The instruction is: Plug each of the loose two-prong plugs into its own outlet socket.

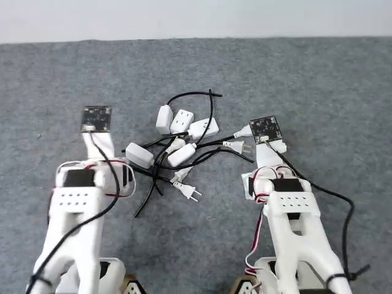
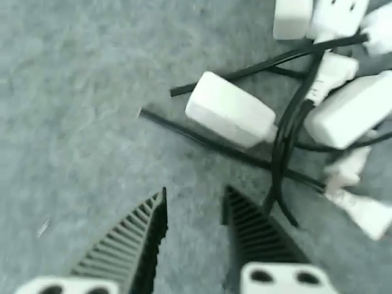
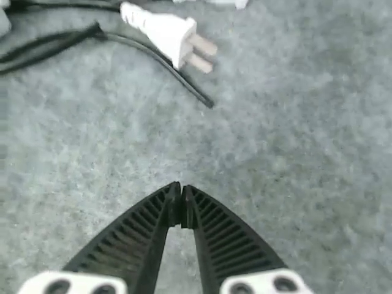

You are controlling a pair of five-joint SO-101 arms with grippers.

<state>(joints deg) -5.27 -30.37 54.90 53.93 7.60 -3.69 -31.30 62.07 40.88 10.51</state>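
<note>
A heap of thin black rubbery cords [image 1: 149, 199] lay in the middle of the grey, nubbly felt-like mat [image 1: 318, 79], between the two white plastic arms. Tangled into it were several white blocky plastic outlet sockets [image 1: 182, 120] with rounded corners, three of them side by side at the far edge of the heap. A white moulded two-prong plug [image 1: 190, 193] lay loose at the near edge, its prongs bare. The left gripper [image 2: 195, 195] was over bare mat just beside the heap, its black ribbed, wedge-shaped fingers spread apart with nothing between them. Nearest ahead of it lay a smooth white rounded socket block [image 2: 229, 110], with cords running beside and under it. The right gripper [image 3: 181, 190] was also over bare mat, its ribbed black fingers pressed together tip to tip on nothing. Ahead of it a second white tapered plug [image 3: 158, 29] with two dull flat metal prongs lay unplugged, beside a black cord's cut end.
</note>
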